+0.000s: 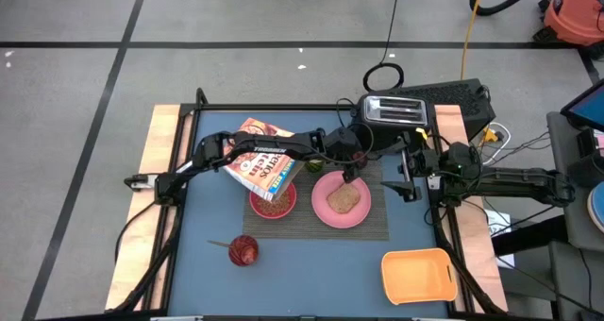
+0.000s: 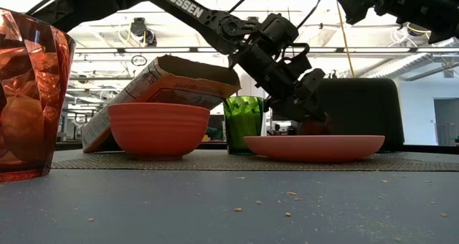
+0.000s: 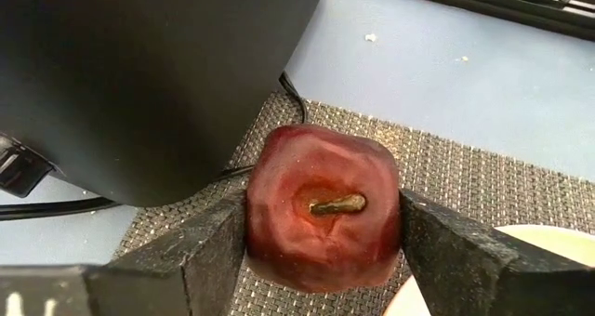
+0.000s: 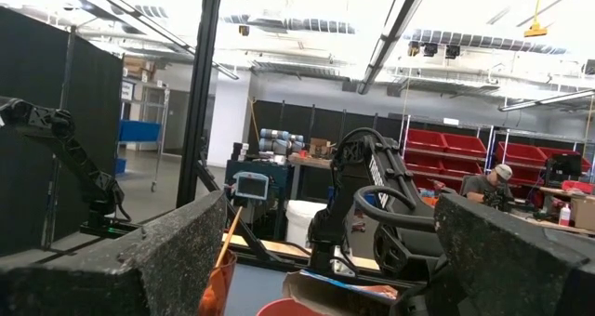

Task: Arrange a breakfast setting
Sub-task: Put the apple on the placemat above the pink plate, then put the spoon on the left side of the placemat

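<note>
My left gripper [image 1: 354, 173] reaches across the table and is shut on the small red apple [image 3: 323, 209], just in front of the black toaster [image 1: 392, 113] at the dark striped placemat's [image 1: 373, 228] far edge. The pink-red bowl [image 1: 272, 202] and the pink plate [image 1: 323, 210] with the brown toast slice [image 1: 344, 198] sit on the placemat. The Cheerios box [image 1: 262, 162] leans tilted with its lower edge at the bowl. My right gripper [image 1: 409, 177] hangs open and empty at the placemat's right end. The spoon's handle [image 1: 220, 244] sticks out of a red cup [image 1: 244, 251]. My left gripper pinches the apple's two opposite sides [image 3: 263, 214] between its two fingers [image 3: 209, 251], with the stem end facing the wrist camera. The fingers slant down from the table's left [image 2: 305, 104]. The apple hangs low over the placemat; the plate rim hides whether it touches.
An orange tray [image 1: 420, 274] lies at the near right. A green cup [image 2: 244, 123] stands behind the bowl and plate. The toaster's cord [image 3: 279, 102] runs along the placemat's far edge. Bare blue tabletop [image 1: 311, 274] lies near the front edge.
</note>
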Available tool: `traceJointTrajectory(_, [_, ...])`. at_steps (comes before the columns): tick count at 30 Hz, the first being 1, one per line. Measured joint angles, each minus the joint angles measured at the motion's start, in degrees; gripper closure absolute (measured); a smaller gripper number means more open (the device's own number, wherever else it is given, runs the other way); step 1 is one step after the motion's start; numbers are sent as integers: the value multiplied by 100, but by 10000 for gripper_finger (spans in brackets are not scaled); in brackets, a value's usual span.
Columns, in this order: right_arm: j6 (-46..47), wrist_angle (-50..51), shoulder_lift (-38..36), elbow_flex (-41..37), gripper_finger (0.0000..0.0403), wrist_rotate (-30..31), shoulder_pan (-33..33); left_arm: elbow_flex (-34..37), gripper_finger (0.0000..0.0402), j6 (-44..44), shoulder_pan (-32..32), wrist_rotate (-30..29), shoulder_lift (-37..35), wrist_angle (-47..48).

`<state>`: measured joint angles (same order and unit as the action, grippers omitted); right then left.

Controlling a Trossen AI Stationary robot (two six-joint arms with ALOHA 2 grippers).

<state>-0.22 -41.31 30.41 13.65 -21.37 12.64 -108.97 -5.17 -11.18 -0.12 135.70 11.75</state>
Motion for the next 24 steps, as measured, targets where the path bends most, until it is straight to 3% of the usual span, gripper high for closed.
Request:
traceJointTrajectory(11, [1,-1,0,0,32,0,0,0,78,-9,0,0,0,0])
traceJointTrajectory(24, [-1,-1,-2,-2,32,1,2,0,75,61,-33,4,-90,-10])
